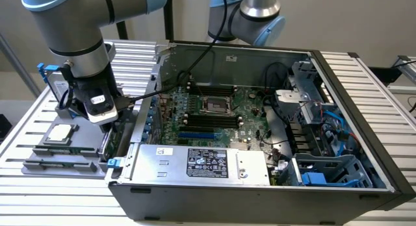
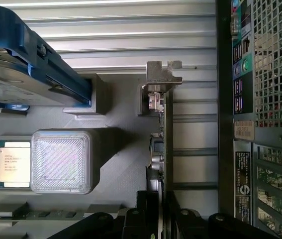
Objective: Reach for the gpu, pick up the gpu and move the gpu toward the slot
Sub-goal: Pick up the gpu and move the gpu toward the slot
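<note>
slatted counter (image 1: 380,84) carries an open computer case (image 1: 260,197), side panel off, motherboard facing up. beside it, toward the exterior view's left, a grey holder tray (image 2: 116,164) with parts parked in it. the arm (image 1: 71,36) stands over that tray, wrist pointing down.

silver hard drive (image 2: 26,64) on blue rails sits at one end of the tray. a clear ribbed block (image 2: 61,162) lies near it, with a cpu (image 2: 12,164) just beside.

the gpu (image 2: 166,139) stands on edge in the tray, on the side nearest the case wall, its metal bracket (image 2: 160,74) at the far end from the gripper (image 2: 162,206). card not lifted yet, by the look of it.

the dark fingers (image 2: 147,214) sit one on each face of the card's near end and appear to be clamped on it.

handling, as judged: light, stiff, thin, and brittle at the soldered parts. take flat board area, not components. a hold at one end leaves a long overhang, so tilt could bind it in the tray.
</note>
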`<state>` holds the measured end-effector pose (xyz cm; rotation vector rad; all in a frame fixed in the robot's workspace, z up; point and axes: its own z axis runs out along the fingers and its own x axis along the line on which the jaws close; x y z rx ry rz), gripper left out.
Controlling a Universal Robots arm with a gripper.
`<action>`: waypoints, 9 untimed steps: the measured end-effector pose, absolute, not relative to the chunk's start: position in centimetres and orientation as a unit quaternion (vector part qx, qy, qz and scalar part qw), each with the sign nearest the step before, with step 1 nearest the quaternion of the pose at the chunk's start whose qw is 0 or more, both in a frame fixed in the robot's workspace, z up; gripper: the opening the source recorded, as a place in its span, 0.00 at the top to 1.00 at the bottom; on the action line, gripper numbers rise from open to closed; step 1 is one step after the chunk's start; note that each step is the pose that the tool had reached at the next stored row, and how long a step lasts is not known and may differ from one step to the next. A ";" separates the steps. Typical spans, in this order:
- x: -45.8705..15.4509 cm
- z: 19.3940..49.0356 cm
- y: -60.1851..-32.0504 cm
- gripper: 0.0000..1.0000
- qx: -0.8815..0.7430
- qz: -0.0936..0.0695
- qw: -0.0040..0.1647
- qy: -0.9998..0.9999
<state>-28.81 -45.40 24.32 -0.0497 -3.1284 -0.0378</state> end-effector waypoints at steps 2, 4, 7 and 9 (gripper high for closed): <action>-28.8 24.5 -45.4 0.74 -0.016 -0.014 0.007 -1.000; -28.8 24.6 -45.4 0.74 -0.016 -0.016 0.007 -1.000; -28.8 24.8 -45.4 0.74 -0.016 -0.019 0.007 -1.000; -28.8 25.0 -45.4 0.74 -0.016 -0.020 0.007 -1.000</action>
